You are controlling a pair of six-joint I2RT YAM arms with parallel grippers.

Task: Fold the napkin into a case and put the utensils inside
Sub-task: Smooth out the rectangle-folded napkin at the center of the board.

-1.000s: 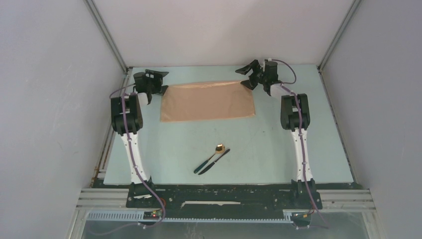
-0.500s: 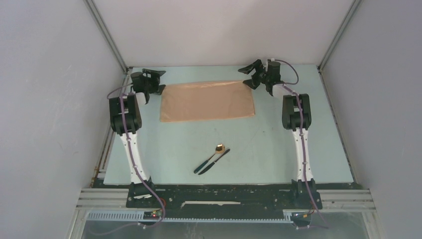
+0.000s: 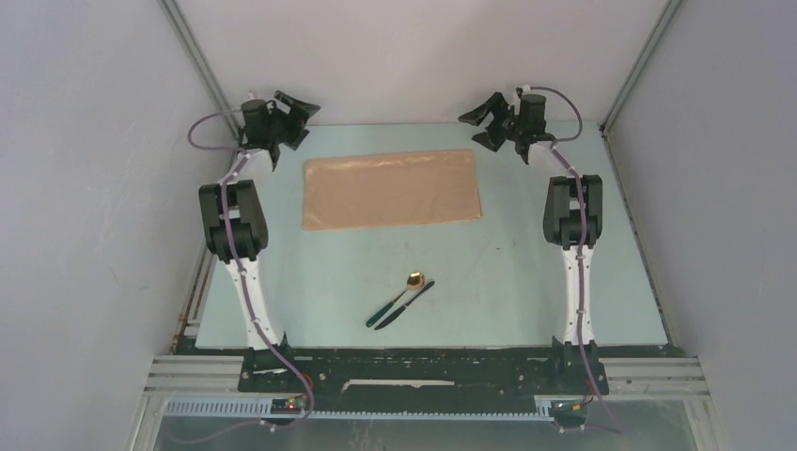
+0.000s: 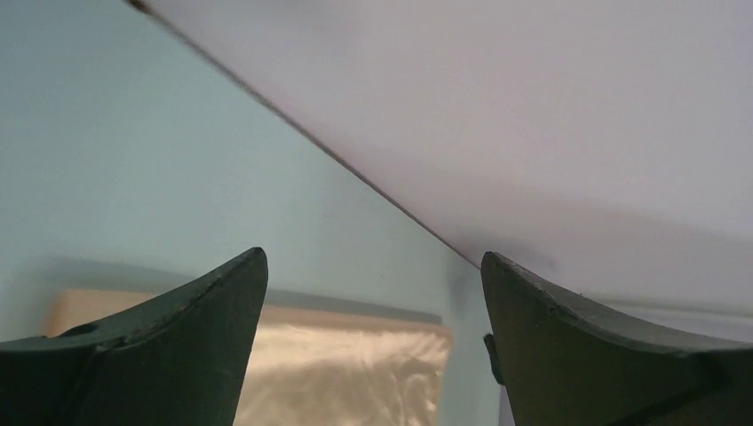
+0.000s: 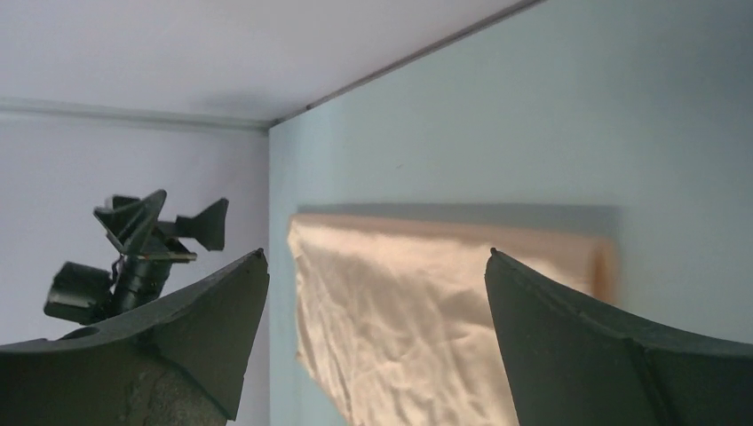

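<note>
The napkin [image 3: 392,189] lies across the far middle of the bench [image 3: 526,282], with bare lanes on its left and right. The left pincer [image 3: 291,120] and right pincer [image 3: 481,129] (jaws wide) crowd the far corners, close to the walls [image 3: 404,56]. The utensils [image 3: 401,301] lie near-centre, open bench all round.

Napkin [image 3: 391,189] in the upper middle is thin peach cloth, crinkly with a slight sheen up close. Table [image 3: 526,272] looks smooth, matt, pale green. Spoon [image 3: 414,280] bowl is glossy gold metal. Left gripper [image 4: 373,256] and right gripper [image 5: 375,254]: matt black plastic, faintly grainy.
</note>
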